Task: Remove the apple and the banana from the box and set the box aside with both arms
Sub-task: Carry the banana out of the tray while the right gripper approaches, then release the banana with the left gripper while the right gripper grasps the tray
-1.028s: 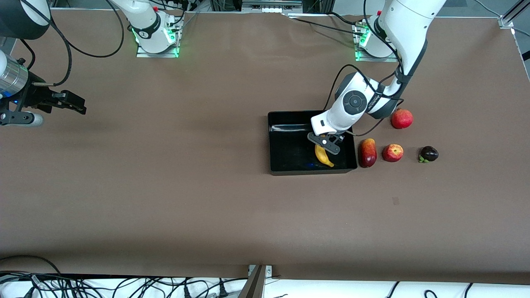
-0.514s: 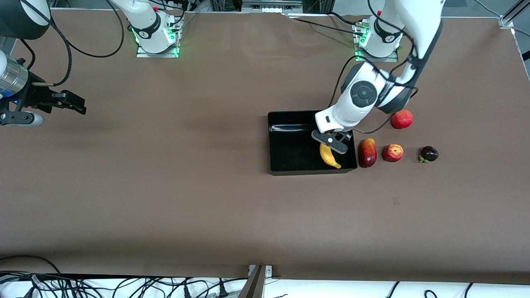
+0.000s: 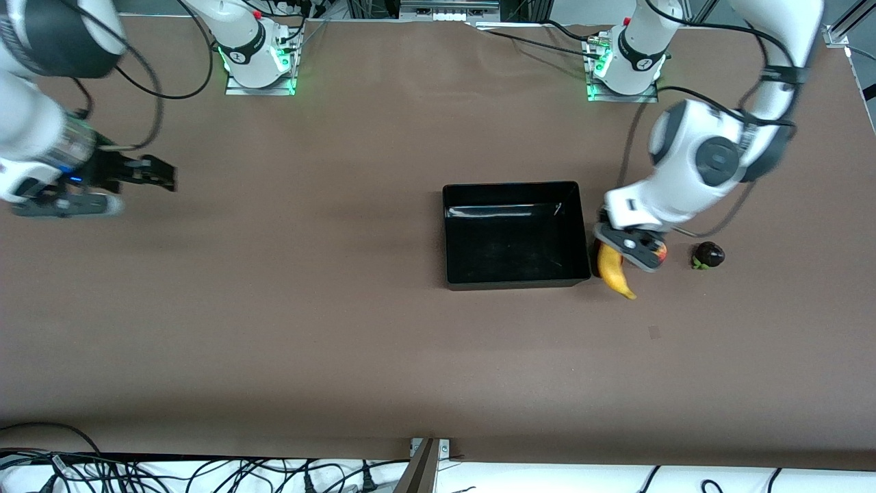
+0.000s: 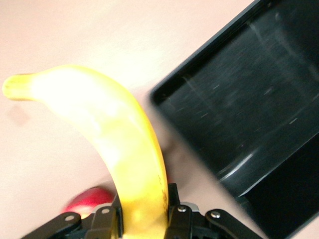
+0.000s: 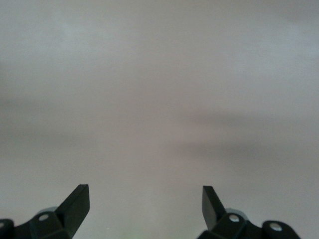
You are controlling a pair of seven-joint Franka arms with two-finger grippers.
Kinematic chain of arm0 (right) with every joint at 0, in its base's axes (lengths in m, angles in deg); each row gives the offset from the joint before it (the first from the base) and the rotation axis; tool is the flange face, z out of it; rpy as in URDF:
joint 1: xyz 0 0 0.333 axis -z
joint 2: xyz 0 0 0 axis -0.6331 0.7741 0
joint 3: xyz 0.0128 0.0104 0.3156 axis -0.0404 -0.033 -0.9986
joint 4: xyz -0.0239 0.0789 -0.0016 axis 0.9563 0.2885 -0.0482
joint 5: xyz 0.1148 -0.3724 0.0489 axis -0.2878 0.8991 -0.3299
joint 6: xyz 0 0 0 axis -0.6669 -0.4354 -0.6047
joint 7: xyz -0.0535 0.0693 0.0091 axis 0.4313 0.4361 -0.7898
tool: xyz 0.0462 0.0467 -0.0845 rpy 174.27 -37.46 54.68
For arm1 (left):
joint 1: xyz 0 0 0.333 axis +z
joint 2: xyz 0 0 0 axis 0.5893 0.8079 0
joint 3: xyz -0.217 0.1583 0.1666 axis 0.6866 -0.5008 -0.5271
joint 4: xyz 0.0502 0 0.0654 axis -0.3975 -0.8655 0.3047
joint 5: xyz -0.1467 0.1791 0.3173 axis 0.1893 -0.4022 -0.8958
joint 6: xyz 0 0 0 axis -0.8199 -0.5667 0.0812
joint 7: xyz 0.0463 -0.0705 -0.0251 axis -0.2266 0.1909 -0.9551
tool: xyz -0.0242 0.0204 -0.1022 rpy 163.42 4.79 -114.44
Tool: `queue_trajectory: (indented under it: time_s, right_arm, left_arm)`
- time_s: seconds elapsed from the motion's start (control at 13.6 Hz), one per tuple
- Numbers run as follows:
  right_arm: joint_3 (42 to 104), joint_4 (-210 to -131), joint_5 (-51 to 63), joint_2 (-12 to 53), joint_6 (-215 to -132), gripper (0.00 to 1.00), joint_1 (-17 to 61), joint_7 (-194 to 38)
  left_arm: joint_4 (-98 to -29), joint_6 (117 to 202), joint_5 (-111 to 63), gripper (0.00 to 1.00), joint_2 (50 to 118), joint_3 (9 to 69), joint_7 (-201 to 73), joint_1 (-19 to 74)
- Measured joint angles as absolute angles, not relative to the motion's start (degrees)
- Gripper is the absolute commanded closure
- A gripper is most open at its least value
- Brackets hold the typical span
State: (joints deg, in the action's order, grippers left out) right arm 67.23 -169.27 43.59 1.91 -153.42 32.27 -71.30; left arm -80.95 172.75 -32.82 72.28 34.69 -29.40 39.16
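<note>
My left gripper (image 3: 631, 250) is shut on the yellow banana (image 3: 614, 274) and holds it in the air just outside the black box (image 3: 513, 280), over the fruits beside the box at the left arm's end. The left wrist view shows the banana (image 4: 114, 144) between the fingers, the box (image 4: 249, 114) beside it and a red fruit (image 4: 87, 200) beneath. Only a red-yellow edge of the apple (image 3: 662, 255) shows past the gripper. The box holds nothing. My right gripper (image 3: 156, 174) is open and empty over bare table at the right arm's end, as the right wrist view (image 5: 144, 204) also shows.
A dark purple mangosteen (image 3: 708, 255) lies beside the apple, toward the left arm's end. The mango and the pomegranate are hidden under the left arm. Both arm bases (image 3: 256, 65) stand along the table's back edge.
My left gripper has lifted the banana out of the box and carried it toward the left arm's end, over the fruits beside the box. My right gripper has shifted slightly toward the table's middle.
</note>
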Motion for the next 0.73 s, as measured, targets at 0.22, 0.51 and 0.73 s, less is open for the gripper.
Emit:
queue_trajectory:
  time_s: [0.22, 0.51, 0.73]
  right_arm:
    - [66.9, -167.0, 43.0, 5.6, -154.6, 0.0, 23.4, -65.9]
    - [66.7, -161.3, 38.5, 15.7, -161.8, 0.0, 13.4, -54.9]
    - [66.6, -159.2, 37.6, 23.5, -172.0, 0.0, 6.2, -44.6]
  left_arm:
    - [-77.4, 174.4, -36.9, 1.0, 78.6, 32.7, -16.4, 43.7]
    - [-73.1, 183.8, -41.6, 1.0, 89.3, 31.0, -7.8, 47.5]
    - [-70.4, 184.8, -41.7, 0.0, 92.5, 30.7, -7.2, 47.1]
